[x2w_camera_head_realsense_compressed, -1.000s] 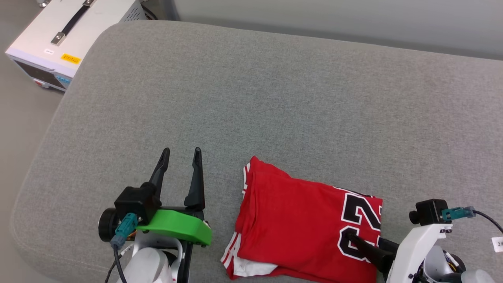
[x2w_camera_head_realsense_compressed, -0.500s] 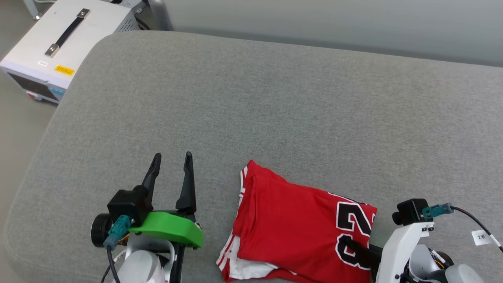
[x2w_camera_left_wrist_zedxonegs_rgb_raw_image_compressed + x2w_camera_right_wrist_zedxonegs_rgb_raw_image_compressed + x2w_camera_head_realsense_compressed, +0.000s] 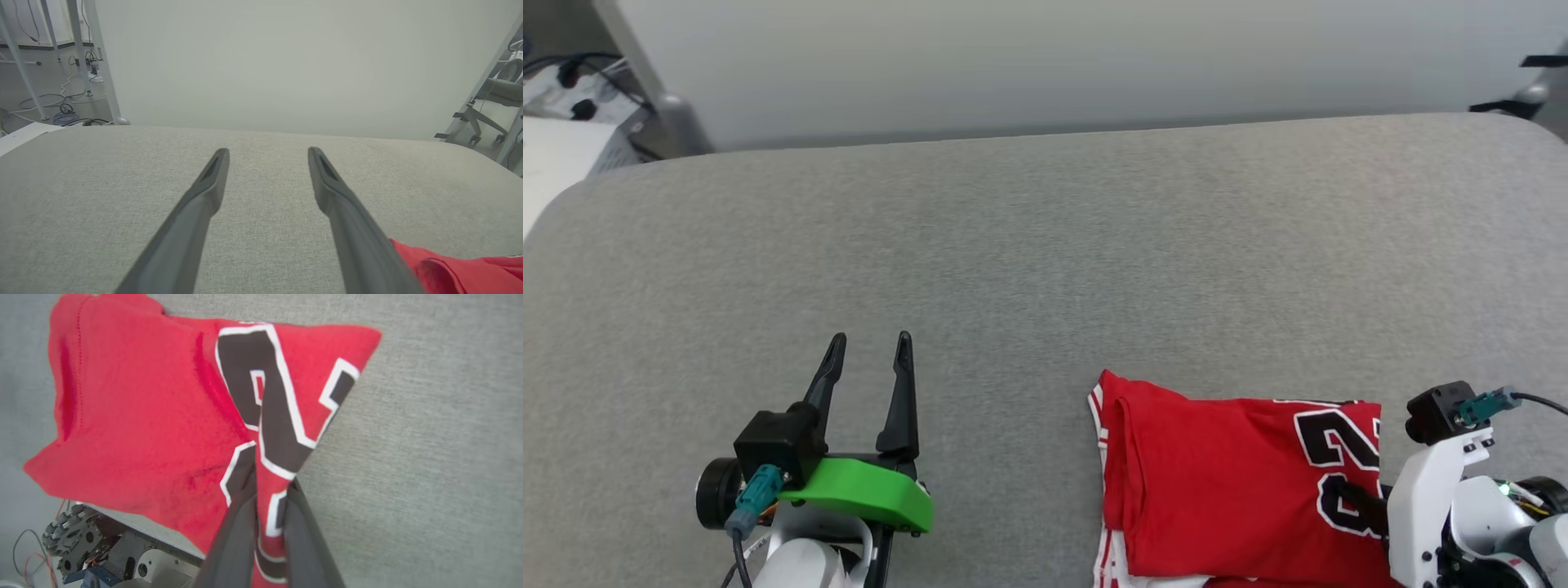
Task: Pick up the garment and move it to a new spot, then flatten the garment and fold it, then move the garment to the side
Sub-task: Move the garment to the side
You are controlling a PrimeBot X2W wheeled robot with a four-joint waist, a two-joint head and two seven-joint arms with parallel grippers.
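Folded garment [image 3: 1217,482] lies at near right of grey surface [image 3: 1045,245]; right tool [image 3: 270,482] pinched tight on a fold at the black "23". Further left, left tool [image 3: 870,339] parted fully, gripping nothing, apart from the cloth.

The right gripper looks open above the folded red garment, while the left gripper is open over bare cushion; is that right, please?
Not quite: the right wrist view shows the right gripper shut on the garment, pinching a fold. The left gripper is indeed open over bare cushion.
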